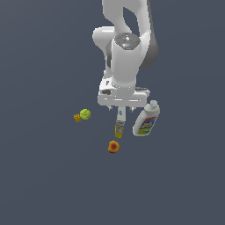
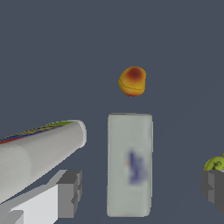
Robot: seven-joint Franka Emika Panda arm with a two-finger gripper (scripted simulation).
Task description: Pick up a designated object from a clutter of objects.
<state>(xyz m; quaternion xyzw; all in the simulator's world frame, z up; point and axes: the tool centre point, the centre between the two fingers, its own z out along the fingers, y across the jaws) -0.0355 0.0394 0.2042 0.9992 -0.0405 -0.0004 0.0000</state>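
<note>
The end effector (image 1: 121, 110) hangs directly over the slim box (image 1: 119, 123), which stands upright on the table (image 1: 44, 176). The box's white top faces up toward the arm and its yellow lower end is down at the table.

**State of the end effector.** In the wrist view the two fingers (image 2: 69, 192) stand spread, one on each side of the slim box (image 2: 130, 164), with clear space between each pad and the box. The end effector is open and grips nothing. Whether the fingertips have reached the box's level cannot be told from these views.

**Surroundings.**
- The wide white bottle (image 1: 146, 120) lies just beside the slim box, on the exterior view's right. In the wrist view its body (image 2: 39, 155) sits close to one finger.
- The yellow-green ball (image 1: 85, 114) and the tiny yellow block (image 1: 77, 117) rest close together, on the exterior view's left.

**Step in hand: descend and close (judged).**
1. Keep the box centred between the fingers, so both pads meet it together.
2. Lower straight down, without sideways drift toward the wide white bottle; contact there could tip over the box or the bottle.
3. Close across the narrow width, on the white labelled part.
4. Lift vertically once the grip is firm.
</note>
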